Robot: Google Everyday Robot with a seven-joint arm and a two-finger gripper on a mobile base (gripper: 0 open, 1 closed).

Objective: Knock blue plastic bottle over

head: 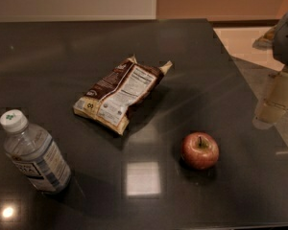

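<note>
The blue plastic bottle (36, 155) stands upright near the front left of the dark table (62, 56). It is clear, with a white cap bearing a green mark and a pale blue-white label with dark print. My gripper (273, 102) hangs at the far right edge of the view, above the table's right edge, with the grey arm above it. It is far from the bottle, with the whole width of the table between them, and it touches nothing.
A brown-and-white snack bag (120, 92) lies in the middle of the table. A red apple (200, 150) sits at the front right, between the gripper and the bottle. The table's right edge borders a light floor (240, 37).
</note>
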